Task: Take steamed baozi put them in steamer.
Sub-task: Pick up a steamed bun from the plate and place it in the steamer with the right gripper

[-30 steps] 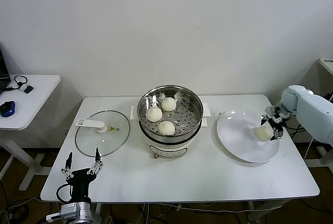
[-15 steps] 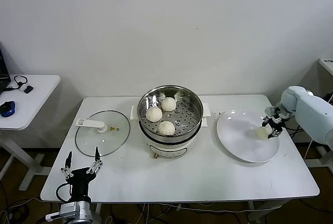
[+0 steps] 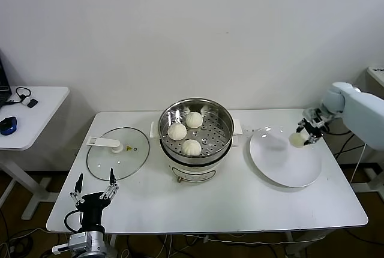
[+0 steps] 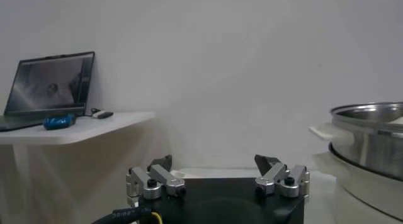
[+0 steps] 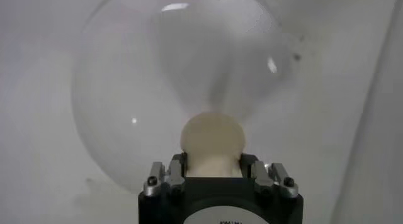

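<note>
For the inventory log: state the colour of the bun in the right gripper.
Cream-white, plain and smooth; the bun shows best in the right wrist view.

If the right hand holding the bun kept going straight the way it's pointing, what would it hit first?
Probably the white plate. The right hand, shut on a baozi, points down at the plate in its wrist view; the bun would touch first. How far above it hangs is unclear.
</note>
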